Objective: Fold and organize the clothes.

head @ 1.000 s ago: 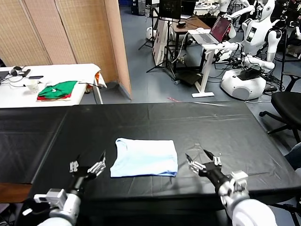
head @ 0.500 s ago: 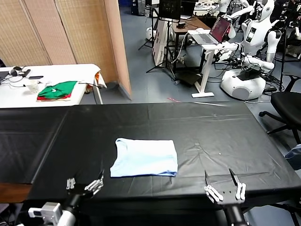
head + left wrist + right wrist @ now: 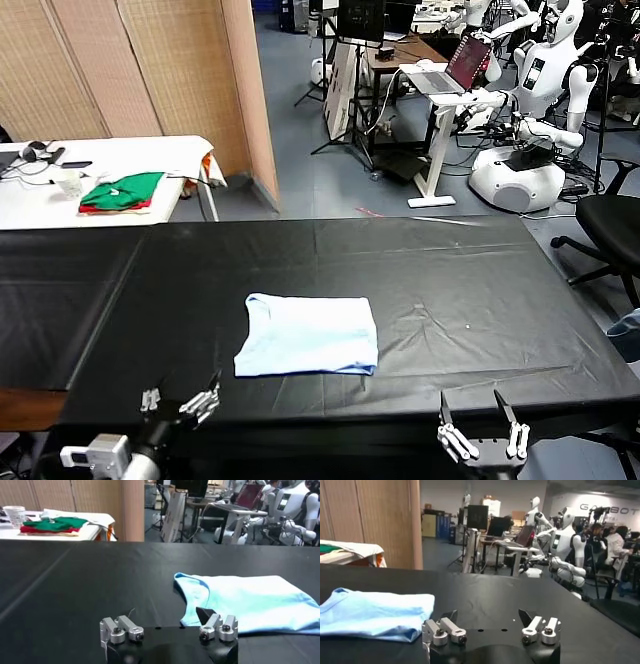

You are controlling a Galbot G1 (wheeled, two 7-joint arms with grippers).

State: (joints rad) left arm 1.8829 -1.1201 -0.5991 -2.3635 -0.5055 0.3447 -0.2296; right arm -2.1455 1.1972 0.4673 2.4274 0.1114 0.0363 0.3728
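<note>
I work in a robotics lab: beyond my black-covered table [image 3: 300,250] stand white humanoid robots [image 3: 545,60], with desks bearing a laptop [image 3: 468,62] and a monitor [image 3: 362,18] beside them. Woven partition screens [image 3: 130,65] rise past the table's far left corner, above grey flooring.

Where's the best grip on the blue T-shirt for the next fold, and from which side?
Probably the near hem corners of the T-shirt, from the robot's side. It lies flat, already folded into a rectangle, with the near edge closest to both open grippers: left gripper at its left corner, right gripper well off to its right. Low, pinching approach, since there's no raised part.
</note>
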